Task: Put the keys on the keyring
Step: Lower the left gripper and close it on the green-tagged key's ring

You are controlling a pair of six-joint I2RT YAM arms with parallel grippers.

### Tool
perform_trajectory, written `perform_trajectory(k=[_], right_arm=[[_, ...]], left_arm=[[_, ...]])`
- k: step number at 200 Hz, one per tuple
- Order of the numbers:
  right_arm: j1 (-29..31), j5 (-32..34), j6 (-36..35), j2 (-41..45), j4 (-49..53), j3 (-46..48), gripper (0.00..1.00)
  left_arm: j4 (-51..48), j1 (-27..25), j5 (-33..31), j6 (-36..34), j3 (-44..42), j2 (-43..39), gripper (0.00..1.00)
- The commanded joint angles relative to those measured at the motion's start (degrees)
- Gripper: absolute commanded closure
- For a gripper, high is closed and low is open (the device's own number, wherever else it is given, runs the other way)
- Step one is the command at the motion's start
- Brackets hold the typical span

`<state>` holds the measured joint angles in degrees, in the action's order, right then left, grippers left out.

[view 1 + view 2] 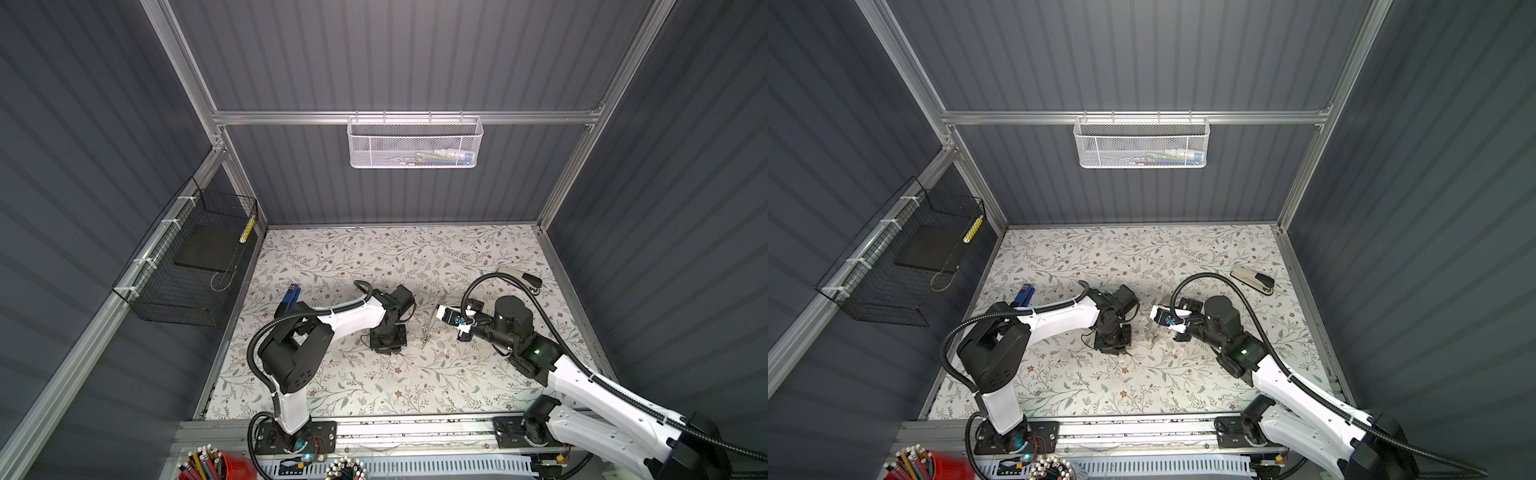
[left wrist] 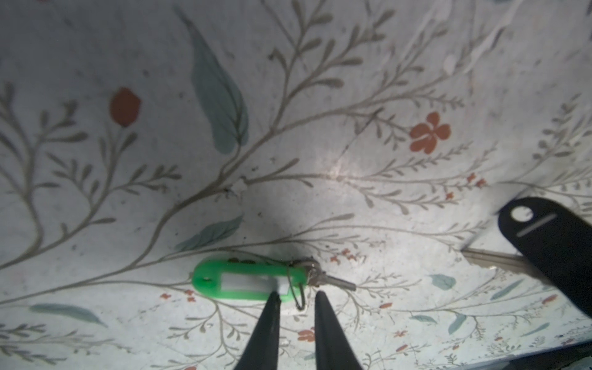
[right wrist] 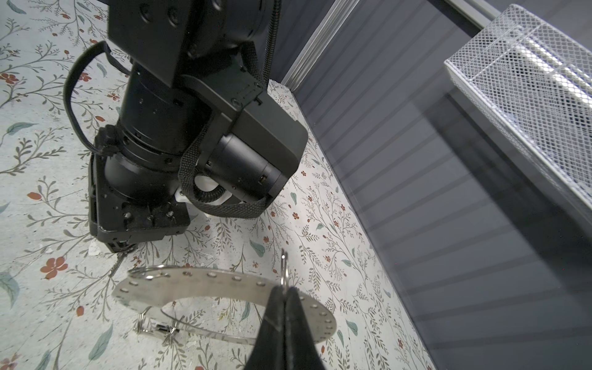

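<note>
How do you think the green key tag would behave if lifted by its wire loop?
Probably light: the green tag looks like small, thin plastic. Likely to dangle and swing, since only a thin wire loop joins it to the small key. Flat on the table, it should slide, not roll.

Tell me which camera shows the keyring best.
The right wrist view: the keyring fills the foreground, its flat face and rim holes clear, pinched by the right end effector. In both top views it is only a thin edge-on sliver. The left wrist view misses it.
</note>
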<state>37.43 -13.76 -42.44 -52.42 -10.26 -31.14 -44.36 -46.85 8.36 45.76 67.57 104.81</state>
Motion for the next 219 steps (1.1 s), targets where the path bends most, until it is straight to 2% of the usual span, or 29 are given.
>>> perform_trajectory(k=[1, 54, 117, 154, 219], right_arm=[[-0.16, -1.03, 0.86, -0.05, -2.66, 0.20, 1.00], [-0.16, -0.94, 0.69, -0.40, -2.42, 0.12, 1.00], [-0.12, -0.98, 0.60, -0.62, -2.31, -0.01, 1.00], [-0.15, -0.98, 0.60, -0.65, -2.22, -0.04, 1.00], [-0.12, -1.18, 0.52, -0.75, -2.13, -0.06, 1.00]], left_arm=[[-1.39, -0.30, -0.90, 1.24, 1.34, 1.33, 0.78], [-0.78, -0.51, -1.90, 2.40, 1.33, 0.64, 0.81], [0.37, -0.52, -1.34, 2.12, 1.83, 1.38, 0.77], [-0.11, -0.55, -1.64, 2.14, 2.26, 1.90, 0.80], [-0.99, -0.54, -1.84, 1.96, 2.61, 2.40, 0.92]])
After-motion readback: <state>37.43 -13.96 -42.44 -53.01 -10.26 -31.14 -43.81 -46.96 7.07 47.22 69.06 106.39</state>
